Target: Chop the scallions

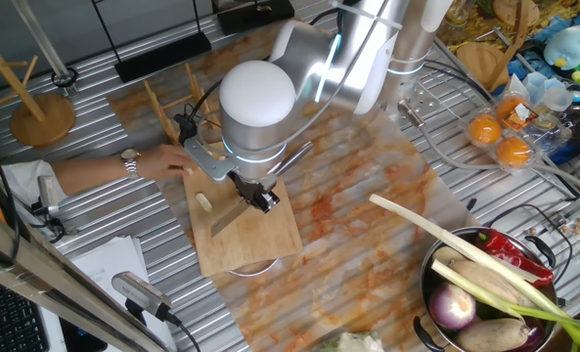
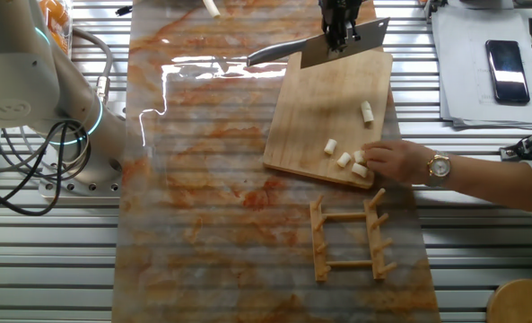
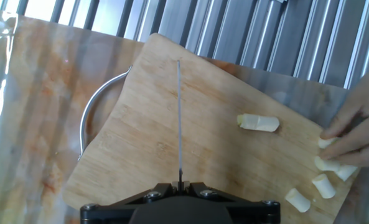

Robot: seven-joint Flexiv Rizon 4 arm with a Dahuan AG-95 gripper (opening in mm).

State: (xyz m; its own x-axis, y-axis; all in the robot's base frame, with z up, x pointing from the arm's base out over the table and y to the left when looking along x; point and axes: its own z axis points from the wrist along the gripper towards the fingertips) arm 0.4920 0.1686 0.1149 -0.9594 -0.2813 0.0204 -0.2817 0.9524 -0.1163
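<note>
My gripper (image 1: 260, 198) (image 2: 339, 31) (image 3: 180, 185) is shut on a knife, held above the near part of a wooden cutting board (image 1: 260, 244) (image 2: 315, 108) (image 3: 140, 149). In the hand view the knife blade (image 3: 179, 118) shows edge-on, pointing across the board, apart from the pieces. The scallions are short cream chunks: one lone chunk (image 3: 259, 122) (image 2: 367, 111) (image 1: 203, 203) mid-board, and several more (image 2: 331, 146) (image 3: 324, 185) at the board's far corner. A person's hand (image 2: 400, 161) (image 3: 358, 130) (image 1: 162, 161) touches those corner chunks.
A metal handle sticks out from the end of the board. A wooden rack (image 2: 351, 238) lies beside the board. A steel bowl (image 1: 428, 284) holds a purple onion (image 1: 453, 308) and a long green-leafed stalk (image 1: 446, 238). Oranges (image 1: 500, 137) sit at the edge.
</note>
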